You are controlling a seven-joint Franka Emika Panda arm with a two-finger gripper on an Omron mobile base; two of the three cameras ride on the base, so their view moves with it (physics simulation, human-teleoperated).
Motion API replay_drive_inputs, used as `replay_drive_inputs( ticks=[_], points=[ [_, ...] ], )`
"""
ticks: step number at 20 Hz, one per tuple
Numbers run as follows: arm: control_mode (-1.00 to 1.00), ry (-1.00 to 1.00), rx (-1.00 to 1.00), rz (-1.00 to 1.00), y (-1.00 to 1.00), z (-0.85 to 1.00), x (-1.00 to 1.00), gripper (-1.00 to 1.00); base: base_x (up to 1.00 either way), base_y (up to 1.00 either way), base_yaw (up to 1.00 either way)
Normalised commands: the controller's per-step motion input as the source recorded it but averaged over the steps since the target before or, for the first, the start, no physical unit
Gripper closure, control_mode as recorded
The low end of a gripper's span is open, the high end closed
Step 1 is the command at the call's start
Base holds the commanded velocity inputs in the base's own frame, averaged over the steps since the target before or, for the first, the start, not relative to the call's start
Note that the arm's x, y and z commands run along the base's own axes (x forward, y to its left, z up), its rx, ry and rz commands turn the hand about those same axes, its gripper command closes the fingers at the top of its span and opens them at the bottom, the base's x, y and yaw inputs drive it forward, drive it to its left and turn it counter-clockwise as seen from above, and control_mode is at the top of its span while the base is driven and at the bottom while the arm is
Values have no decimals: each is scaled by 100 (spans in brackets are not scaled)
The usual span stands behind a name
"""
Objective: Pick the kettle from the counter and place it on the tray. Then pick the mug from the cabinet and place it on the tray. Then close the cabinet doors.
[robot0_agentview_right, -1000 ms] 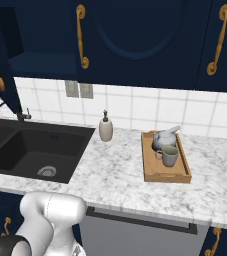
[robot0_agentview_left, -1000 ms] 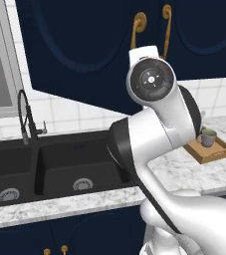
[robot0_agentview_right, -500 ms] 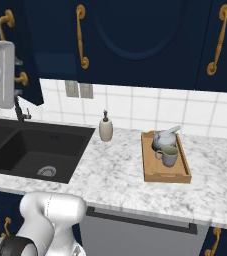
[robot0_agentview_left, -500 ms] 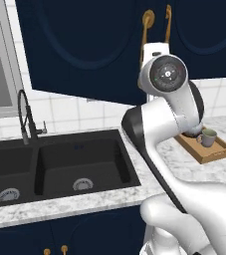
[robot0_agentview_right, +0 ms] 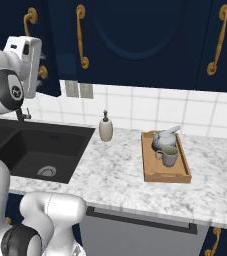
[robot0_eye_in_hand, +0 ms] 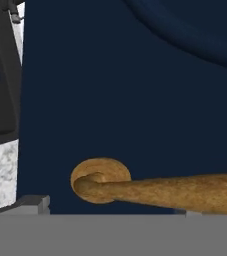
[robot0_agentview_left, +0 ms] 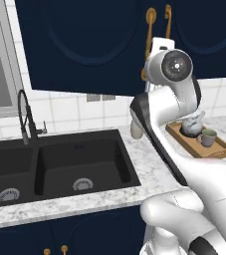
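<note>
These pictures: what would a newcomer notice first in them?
First the white arm, raised before the navy cabinet doors, with a brass handle very close in the hand view. Then the wooden tray on the marble counter, right of the black sink, holding the kettle and the mug.

The white arm rises from its base and bends upward, its wrist lifted high; the gripper (robot0_eye_in_hand: 105, 212) points forward with its fingers (robot0_eye_in_hand: 32, 202) spread wide, holding nothing.
</note>
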Motion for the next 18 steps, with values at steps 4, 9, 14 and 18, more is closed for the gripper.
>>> replay_drive_inputs(
  ticks=[4,9,14,18],
  points=[
    [-100,0,11,5,-3,-5,85,-100,0,0,0],
    [-100,0,4,6,0,-11,80,-100,0,0,0],
    [-100,0,0,7,0,-14,55,-100,0,0,0],
    [-100,0,0,7,0,-16,59,-100,0,0,0]
  ],
)
